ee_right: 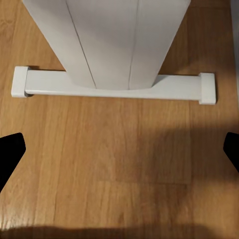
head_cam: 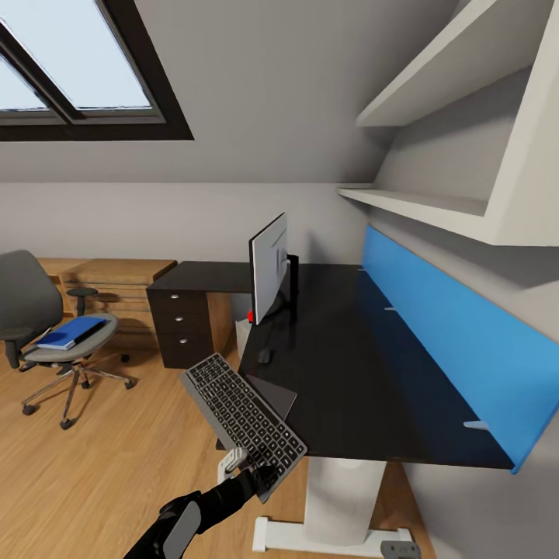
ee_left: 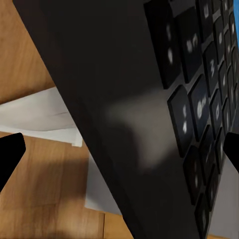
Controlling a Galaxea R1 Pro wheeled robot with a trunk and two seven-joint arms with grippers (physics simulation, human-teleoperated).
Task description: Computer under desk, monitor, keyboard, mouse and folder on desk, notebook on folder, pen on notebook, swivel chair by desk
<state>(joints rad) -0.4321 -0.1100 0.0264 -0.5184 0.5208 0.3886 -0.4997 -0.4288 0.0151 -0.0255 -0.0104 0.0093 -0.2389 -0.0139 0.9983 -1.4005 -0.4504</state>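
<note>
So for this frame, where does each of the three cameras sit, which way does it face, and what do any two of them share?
Head view: on the robot's head, looking forward and down at the desk, monitor and swivel chair; the left arm shows, its left gripper holding the keyboard.
Left wrist view: on the left arm, facing the keyboard close up; dark fingers at the edges.
Right wrist view: on the right arm, facing down at the desk's white leg and wood floor; fingers at the edges.
Shared: head and left wrist views both show the keyboard; head and right wrist views both show the white leg.
</note>
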